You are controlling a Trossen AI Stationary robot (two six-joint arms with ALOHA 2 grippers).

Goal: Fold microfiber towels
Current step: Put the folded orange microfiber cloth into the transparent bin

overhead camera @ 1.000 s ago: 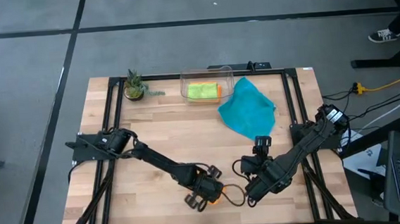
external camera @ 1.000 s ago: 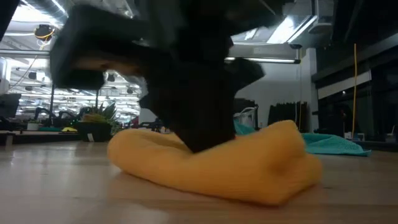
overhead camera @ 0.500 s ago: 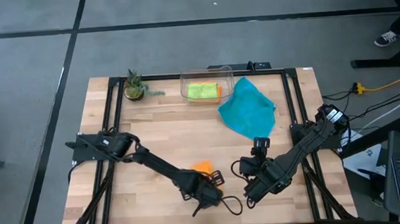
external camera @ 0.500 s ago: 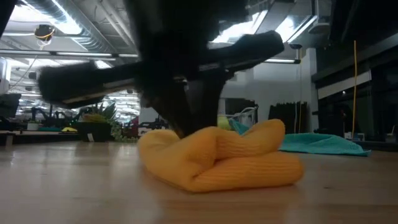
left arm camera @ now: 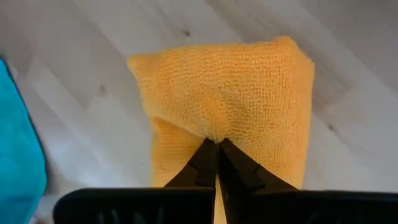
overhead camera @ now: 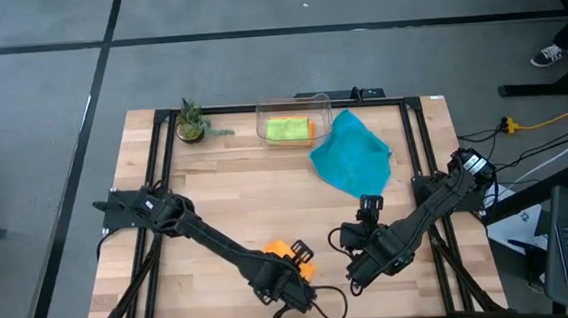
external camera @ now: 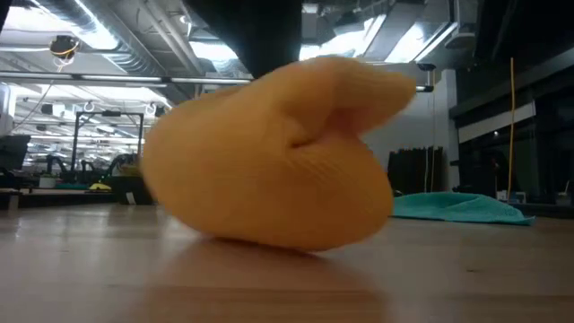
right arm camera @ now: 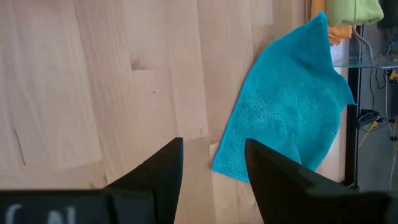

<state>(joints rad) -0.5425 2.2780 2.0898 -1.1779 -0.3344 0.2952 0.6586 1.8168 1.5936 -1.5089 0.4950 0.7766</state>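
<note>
At the table's far left corner stood a small potted plant (overhead camera: 190,122); nearer the front, the left arm reached in from the left edge toward the front middle, where the left gripper (left arm camera: 216,144) had its fingers pressed together on a fold of the orange towel (left arm camera: 236,93); that towel (overhead camera: 289,254) lay bunched on the wooden table (overhead camera: 236,192) near the front edge, and in the low view it (external camera: 269,161) filled the foreground as a rounded lump with its lower side touching the boards; farther back, a clear plastic bin (overhead camera: 292,118) sat by the rear edge, holding a lime green towel (overhead camera: 284,128) with a strip of a second orange towel (overhead camera: 310,128) beside it; just right of the bin the teal towel (overhead camera: 352,154) lay spread flat, one corner up against the bin; right of the orange towel and apart from it, the right gripper (right arm camera: 213,165) hung over bare wood with its fingers spread and nothing between them, pointing toward the teal towel (right arm camera: 287,106); the right arm ran back to the table's right edge.
</note>
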